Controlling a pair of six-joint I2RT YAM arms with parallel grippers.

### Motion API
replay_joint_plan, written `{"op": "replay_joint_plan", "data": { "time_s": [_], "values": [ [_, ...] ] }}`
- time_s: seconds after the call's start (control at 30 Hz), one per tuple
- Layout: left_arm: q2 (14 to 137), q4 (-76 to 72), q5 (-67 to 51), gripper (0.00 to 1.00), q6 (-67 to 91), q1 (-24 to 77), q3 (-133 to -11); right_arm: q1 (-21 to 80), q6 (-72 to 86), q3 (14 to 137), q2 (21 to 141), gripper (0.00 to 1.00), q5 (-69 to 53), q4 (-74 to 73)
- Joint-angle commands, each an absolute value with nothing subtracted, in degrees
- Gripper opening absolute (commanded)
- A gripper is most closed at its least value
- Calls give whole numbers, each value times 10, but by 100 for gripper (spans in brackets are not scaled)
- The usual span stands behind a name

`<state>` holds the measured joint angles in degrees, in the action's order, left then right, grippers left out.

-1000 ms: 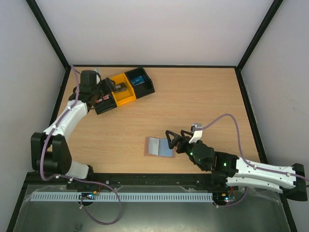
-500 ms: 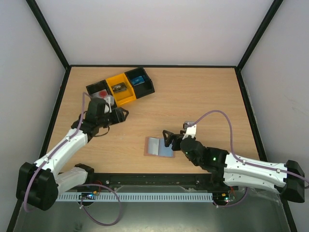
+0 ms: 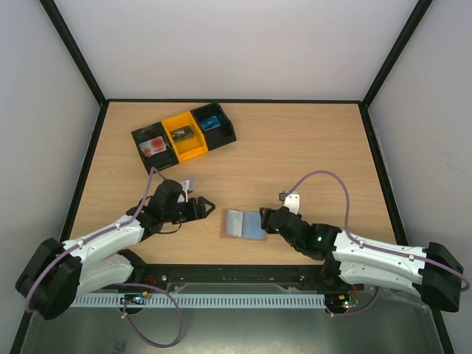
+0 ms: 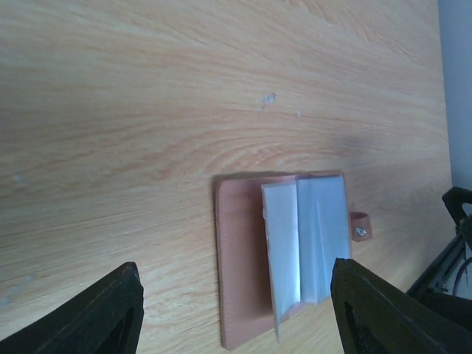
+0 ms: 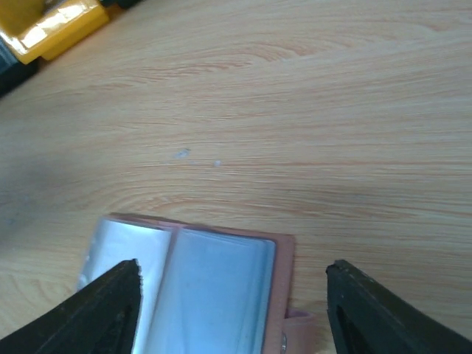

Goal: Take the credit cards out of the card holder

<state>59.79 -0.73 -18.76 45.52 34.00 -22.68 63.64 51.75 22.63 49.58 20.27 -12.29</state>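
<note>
Card holder (image 3: 243, 223) is seen lying open and flat on the wooden table (image 3: 310, 147), near the front edge and between the two arms. Its brown cover is turned down and its pale greyish clear sleeves are turned up. A small snap tab (image 4: 360, 227) is shown on the edge toward the right arm. The left gripper (image 4: 232, 265) is held low just beside the holder's other edge and is pointed at it; its dark fingers (image 4: 103, 310) are spread wide and nothing is held between them. The right gripper (image 5: 232, 264) is set at the tab edge, its jaws likewise parted and nothing clasped; whether the cover is touched cannot be told. A row of black and yellow bins (image 3: 190, 153) is placed at the back left, well apart from the holder, with a red item (image 3: 153, 147) in one black bin
</note>
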Motion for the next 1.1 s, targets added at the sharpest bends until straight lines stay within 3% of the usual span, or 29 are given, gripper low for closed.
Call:
{"op": "replay_joint_plan", "data": {
  "time_s": [0.0,0.23,0.63,0.93,1.07],
  "values": [
    [637,-99,-200,72,493,366,-215,624,547,218,498,63,211,-176],
    [705,-172,-200,72,519,399,-208,619,559,186,528,45,165,-147],
    [780,-203,-180,72,538,435,-218,617,567,161,572,41,130,-89],
    [700,-70,-122,75,497,413,-247,617,537,163,643,29,70,3],
    [650,-61,-140,76,498,371,-217,617,517,177,698,17,26,71]
  ]
}}
